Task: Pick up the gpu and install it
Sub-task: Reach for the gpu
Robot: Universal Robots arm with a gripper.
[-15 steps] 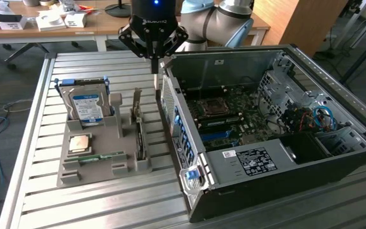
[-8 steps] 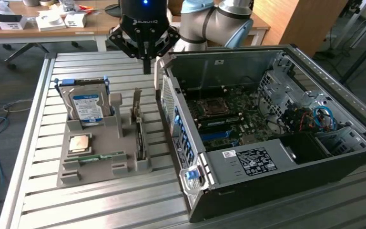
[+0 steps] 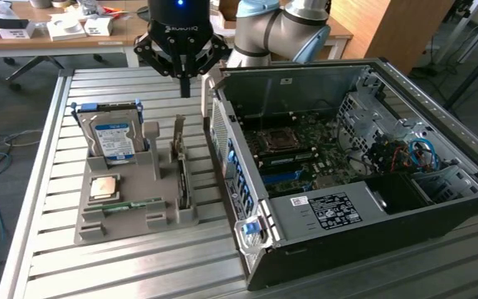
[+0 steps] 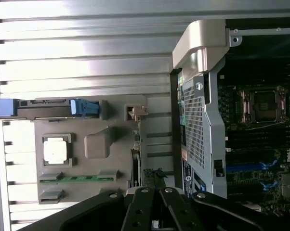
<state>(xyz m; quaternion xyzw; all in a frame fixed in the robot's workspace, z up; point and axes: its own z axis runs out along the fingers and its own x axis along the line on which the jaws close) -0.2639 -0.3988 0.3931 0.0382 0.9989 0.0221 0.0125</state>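
The gpu point(image 3: 182, 177) stands on edge in a slot of the grey holder point(image 3: 139, 180), its silver bracket end point(image 3: 178, 132) toward the far side. In the wrist view the gpu point(image 4: 134, 166) appears edge-on as a thin dark strip. My gripper point(image 3: 186, 92) hangs above the table by the holder's right side, next to the computer case's side, higher than the gpu and apart from it. Its fingers are pressed together with nothing between them. The gripper point(image 4: 154, 204) also shows in the wrist view, just off the card's near end.
The open computer case point(image 3: 388, 212) lies at the exterior view's right, with its motherboard point(image 3: 301, 156) exposed. The holder also carries a hard drive point(image 3: 112, 138), a processor chip point(image 3: 106, 187) and a memory stick point(image 3: 127, 205). All rest on a slatted metal table point(image 3: 98, 268).
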